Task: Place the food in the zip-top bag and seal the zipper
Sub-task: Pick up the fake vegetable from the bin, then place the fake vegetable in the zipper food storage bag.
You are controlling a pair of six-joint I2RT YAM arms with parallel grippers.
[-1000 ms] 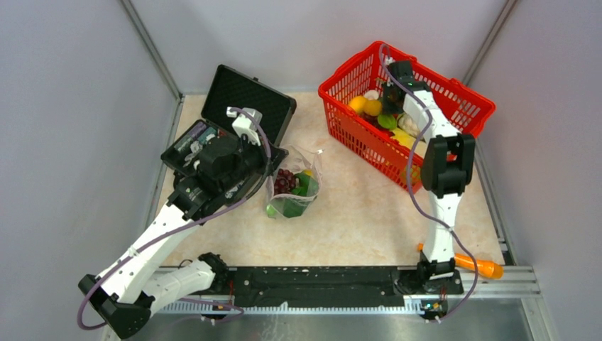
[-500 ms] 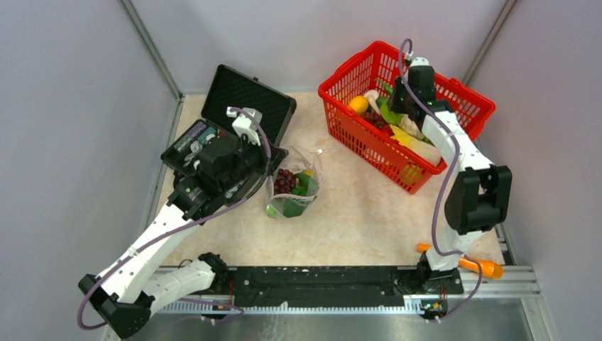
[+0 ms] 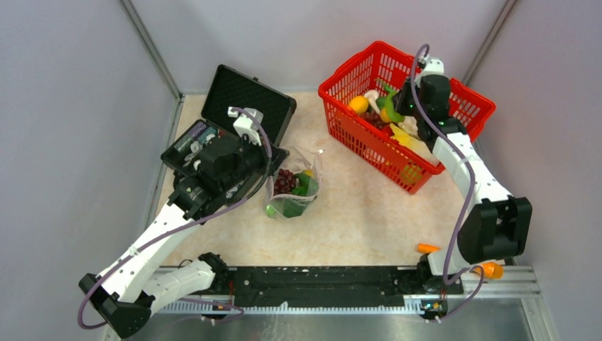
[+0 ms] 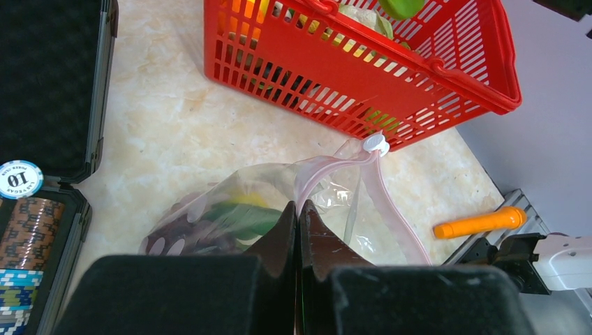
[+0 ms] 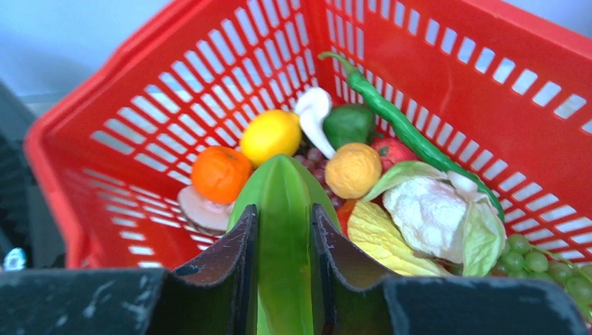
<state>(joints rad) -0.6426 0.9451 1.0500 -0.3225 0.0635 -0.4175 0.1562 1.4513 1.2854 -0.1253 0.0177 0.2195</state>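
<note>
Pinching green food [image 5: 279,180], right claw [image 5: 283,210] over red basket [image 5: 454,63], left claw [image 4: 299,208] pressed together by zip-top bag [image 4: 234,199], chip [image 4: 19,179] marked "10"

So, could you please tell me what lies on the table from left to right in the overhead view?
black case → clear bag → red basket
</note>
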